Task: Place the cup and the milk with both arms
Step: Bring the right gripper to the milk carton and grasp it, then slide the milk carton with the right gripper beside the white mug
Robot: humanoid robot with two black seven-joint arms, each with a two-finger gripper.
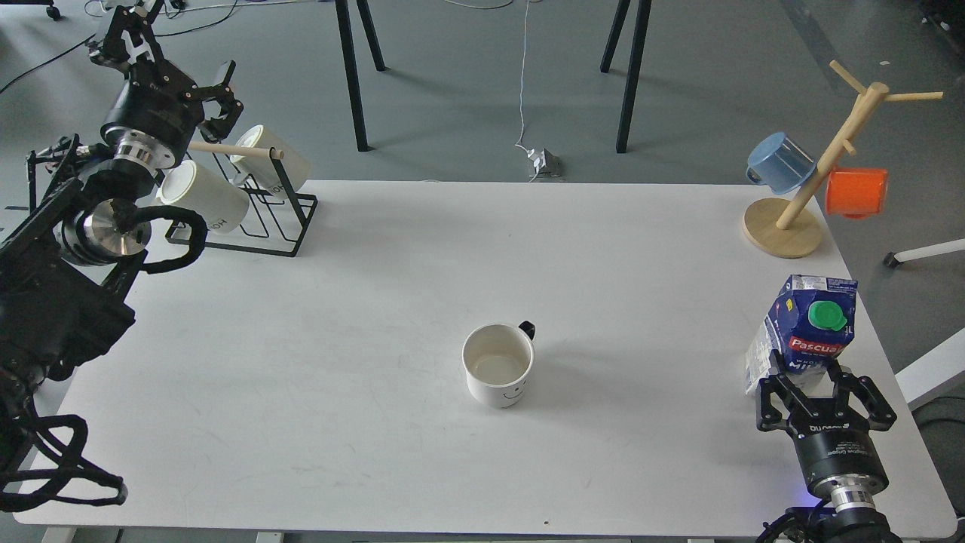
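A white cup (497, 365) with a smiley face and a black handle stands upright and empty at the middle of the white table (377, 302). A blue milk carton (805, 332) with a green cap stands near the table's right edge. My right gripper (805, 368) comes up from the front right, and its fingers sit on either side of the carton's base, closed on it. My left gripper (177, 68) is open and empty at the far left, above a black wire rack.
The black wire rack (283, 219) at the back left holds two white mugs (203, 196). A wooden mug tree (810, 181) at the back right carries a blue mug (780, 162) and an orange mug (856, 192). Table legs stand on the floor behind.
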